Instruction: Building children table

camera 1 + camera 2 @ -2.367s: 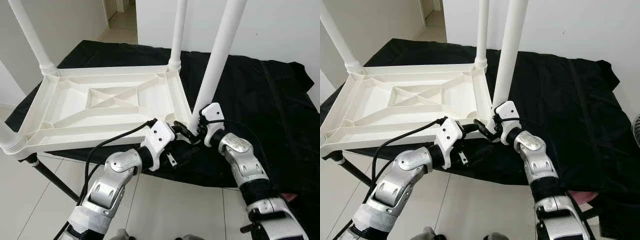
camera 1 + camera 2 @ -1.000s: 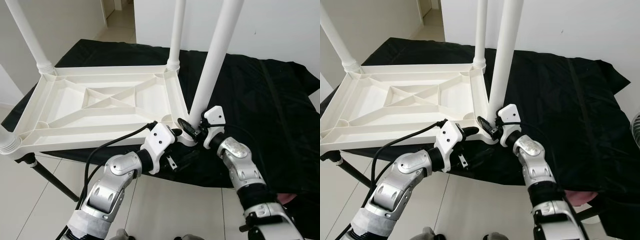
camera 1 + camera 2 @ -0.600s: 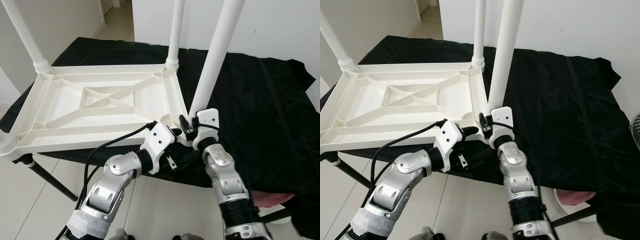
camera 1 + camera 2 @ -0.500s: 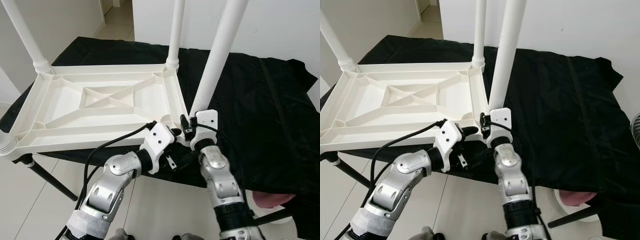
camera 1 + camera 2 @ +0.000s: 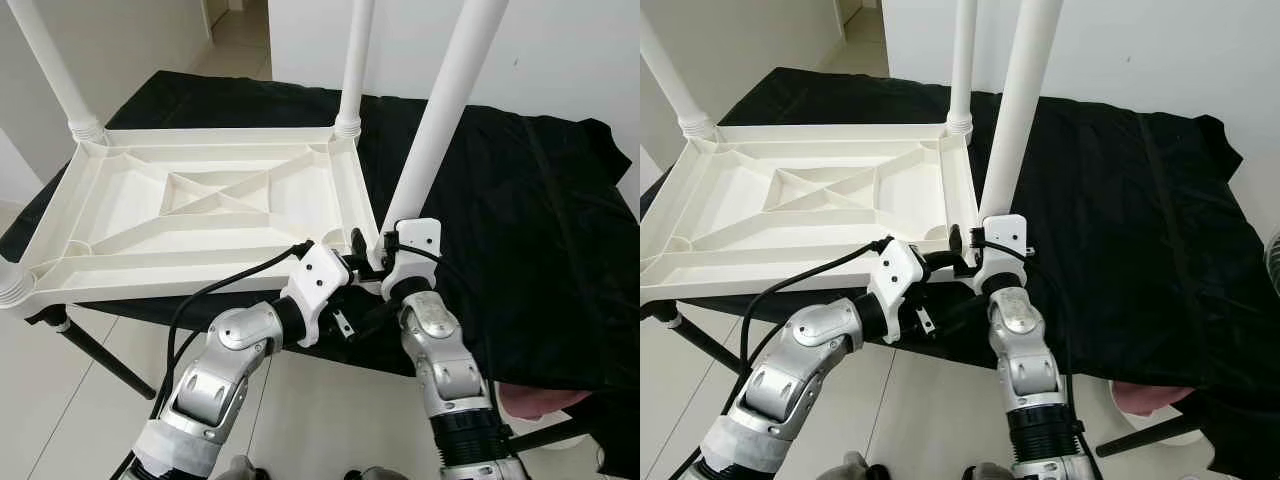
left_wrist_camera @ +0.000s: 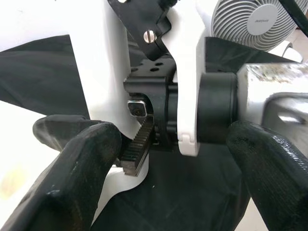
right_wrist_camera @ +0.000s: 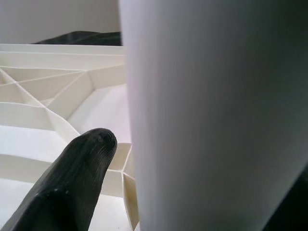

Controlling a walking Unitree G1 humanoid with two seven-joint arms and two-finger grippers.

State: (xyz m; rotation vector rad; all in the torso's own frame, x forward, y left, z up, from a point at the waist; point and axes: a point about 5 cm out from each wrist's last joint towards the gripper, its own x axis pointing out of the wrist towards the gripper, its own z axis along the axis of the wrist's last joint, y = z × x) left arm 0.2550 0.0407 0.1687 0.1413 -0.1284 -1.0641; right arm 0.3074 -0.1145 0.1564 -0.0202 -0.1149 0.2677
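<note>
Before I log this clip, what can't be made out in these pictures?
- Socket joint of the near leg: head views, hidden behind the right claw and its white wrist plate.
- Leg tops: cut off by the upper or left edge in both head views.
- Right claw's second finger: right wrist view, covered by the leg; one finger shows.
- Tabletop near-left corner: cut by the left edge.
- Left claw's grip: left wrist view, the right wrist crowds it.

Three white table legs [image 5: 437, 110] run off the top edge, and the right claw [image 5: 372, 250] hides the near right leg's foot at its corner socket.
</note>
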